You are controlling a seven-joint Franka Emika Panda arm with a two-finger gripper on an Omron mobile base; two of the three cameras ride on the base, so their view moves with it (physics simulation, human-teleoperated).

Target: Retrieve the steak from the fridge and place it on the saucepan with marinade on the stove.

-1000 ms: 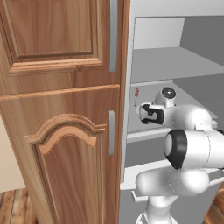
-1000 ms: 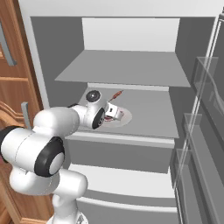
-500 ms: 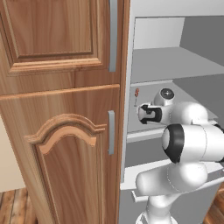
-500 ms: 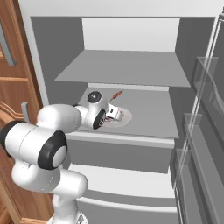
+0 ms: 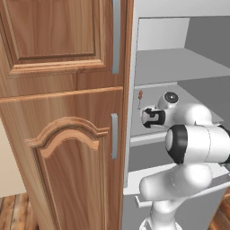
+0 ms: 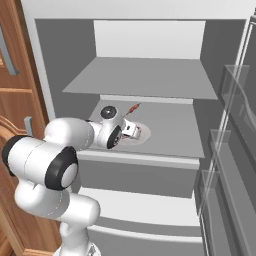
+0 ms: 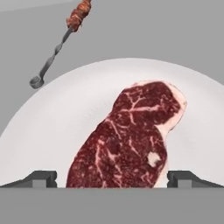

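The robot is at the picking step: the arm reaches into the open fridge (image 6: 150, 75), over its middle shelf. The end effector (image 7: 112, 177) is spread wide and holds nothing. The steak (image 7: 129, 131) lies on a white plate (image 7: 52, 131), between the two fingertips (image 7: 41, 177) and just beyond them. I think the next move is to go forward a little and then close on the meat.
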